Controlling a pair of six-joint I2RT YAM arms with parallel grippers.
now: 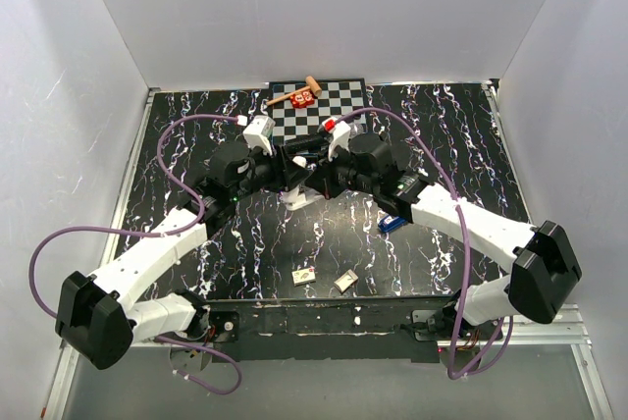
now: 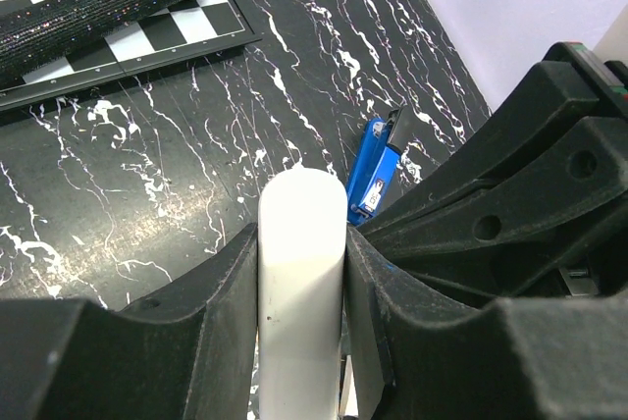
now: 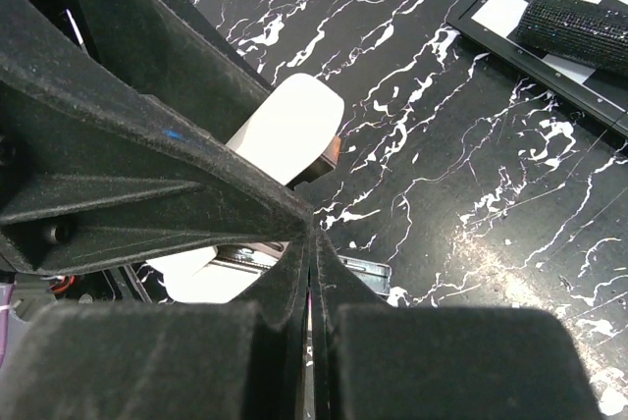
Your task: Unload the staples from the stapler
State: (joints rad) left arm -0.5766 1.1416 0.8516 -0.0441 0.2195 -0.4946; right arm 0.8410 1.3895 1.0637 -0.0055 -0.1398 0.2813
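Left wrist is showing left gripper (image 2: 302,243) clamping a white bar (image 2: 299,302), right gripper (image 3: 312,243) closed empty, that bar being the opened stapler (image 2: 371,173); steadying that clamp is seeming wise

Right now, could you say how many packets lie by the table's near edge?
2: a red-marked packet, and a tan packet right of it; more may be hidden.

Lighting is bright and diffuse; shadows are soft. Wrist views defocus toward 6 o'clock (nearest surfaces).

Plain white walls (image 1: 324,8) enclose a black, white-veined marbled table (image 1: 461,116).
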